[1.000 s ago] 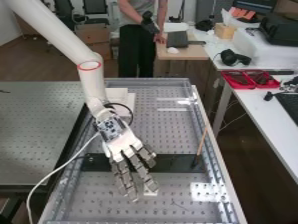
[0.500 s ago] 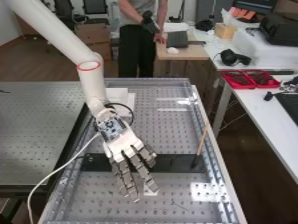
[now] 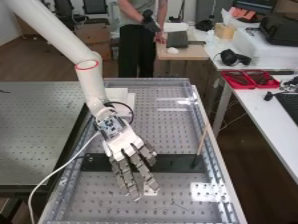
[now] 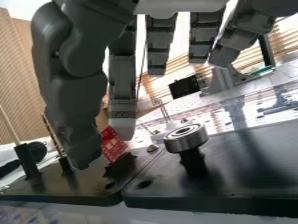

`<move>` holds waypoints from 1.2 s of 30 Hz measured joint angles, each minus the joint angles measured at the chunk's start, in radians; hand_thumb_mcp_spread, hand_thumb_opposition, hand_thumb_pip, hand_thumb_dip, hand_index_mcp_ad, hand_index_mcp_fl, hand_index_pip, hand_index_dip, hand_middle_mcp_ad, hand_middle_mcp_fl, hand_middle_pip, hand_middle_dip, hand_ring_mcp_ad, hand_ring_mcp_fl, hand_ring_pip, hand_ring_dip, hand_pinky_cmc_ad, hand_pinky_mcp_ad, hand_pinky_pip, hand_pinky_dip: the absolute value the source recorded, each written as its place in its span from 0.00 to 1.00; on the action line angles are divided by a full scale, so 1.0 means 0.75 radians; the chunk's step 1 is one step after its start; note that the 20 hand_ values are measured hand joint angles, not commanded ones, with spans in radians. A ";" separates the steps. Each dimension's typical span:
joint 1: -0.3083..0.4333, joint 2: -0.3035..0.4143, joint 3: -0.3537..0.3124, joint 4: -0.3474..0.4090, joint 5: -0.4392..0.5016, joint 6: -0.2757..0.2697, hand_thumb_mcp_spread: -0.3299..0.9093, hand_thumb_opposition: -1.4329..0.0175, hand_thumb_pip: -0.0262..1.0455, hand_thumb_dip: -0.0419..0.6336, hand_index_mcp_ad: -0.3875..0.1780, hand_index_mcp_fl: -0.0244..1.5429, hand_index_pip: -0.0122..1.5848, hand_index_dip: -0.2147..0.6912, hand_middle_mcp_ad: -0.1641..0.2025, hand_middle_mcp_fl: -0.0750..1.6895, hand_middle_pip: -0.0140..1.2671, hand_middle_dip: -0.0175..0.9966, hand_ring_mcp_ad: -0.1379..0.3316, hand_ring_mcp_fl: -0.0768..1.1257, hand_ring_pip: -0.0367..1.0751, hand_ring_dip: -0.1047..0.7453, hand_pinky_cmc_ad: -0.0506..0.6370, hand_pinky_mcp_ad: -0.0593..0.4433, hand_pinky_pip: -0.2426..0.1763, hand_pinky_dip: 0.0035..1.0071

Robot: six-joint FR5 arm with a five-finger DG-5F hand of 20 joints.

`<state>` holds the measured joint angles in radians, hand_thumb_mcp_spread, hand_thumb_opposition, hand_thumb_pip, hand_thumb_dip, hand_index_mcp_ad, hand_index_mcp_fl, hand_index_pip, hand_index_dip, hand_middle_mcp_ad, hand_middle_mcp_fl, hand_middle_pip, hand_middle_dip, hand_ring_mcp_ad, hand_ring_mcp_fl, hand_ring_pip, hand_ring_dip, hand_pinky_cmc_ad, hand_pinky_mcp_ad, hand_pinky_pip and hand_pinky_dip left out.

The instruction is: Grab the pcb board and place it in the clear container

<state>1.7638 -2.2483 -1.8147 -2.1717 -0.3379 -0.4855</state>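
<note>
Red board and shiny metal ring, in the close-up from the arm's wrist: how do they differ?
The red board is flat with straight edges, while the metal ring is round and thick.
The board is red with pale markings; the ring is silvery and reflective.
The board stands tilted by a notched black block, whereas the ring sits on top of a black post.
Both are above dark plates.

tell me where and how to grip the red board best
Probably pinch the red board by its flat faces, near the upper edge, coming from above: it stands tilted with its lower end at the black holder, and its upper part rises clear.
</note>
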 joint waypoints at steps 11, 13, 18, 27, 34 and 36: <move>-0.006 0.033 -0.017 0.063 -0.019 -0.067 0.76 0.39 0.35 0.39 0.44 0.37 0.82 0.48 0.49 0.12 0.12 0.17 0.67 0.11 0.12 0.17 0.53 0.39 0.47 0.19; -0.006 0.041 -0.023 0.082 -0.023 -0.087 0.76 0.39 0.35 0.39 0.44 0.37 0.82 0.48 0.49 0.12 0.12 0.17 0.67 0.11 0.12 0.17 0.53 0.39 0.47 0.19; -0.003 0.068 -0.043 0.151 -0.035 -0.150 0.76 0.39 0.35 0.39 0.44 0.37 0.82 0.50 0.49 0.12 0.12 0.16 0.67 0.11 0.12 0.18 0.53 0.39 0.47 0.19; 0.024 0.132 -0.097 0.281 -0.060 -0.263 0.76 0.39 0.35 0.39 0.44 0.37 0.82 0.50 0.49 0.12 0.12 0.17 0.67 0.11 0.12 0.18 0.53 0.39 0.48 0.19; 0.061 0.192 -0.136 0.342 -0.108 -0.324 0.76 0.39 0.35 0.39 0.44 0.37 0.82 0.50 0.50 0.12 0.12 0.17 0.67 0.11 0.12 0.18 0.53 0.39 0.48 0.19; 0.070 0.202 -0.140 0.343 -0.125 -0.327 0.76 0.39 0.35 0.39 0.44 0.37 0.82 0.50 0.50 0.12 0.12 0.17 0.67 0.11 0.12 0.18 0.53 0.39 0.48 0.19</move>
<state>1.8162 -2.0965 -1.9198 -1.9147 -0.4317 -0.7309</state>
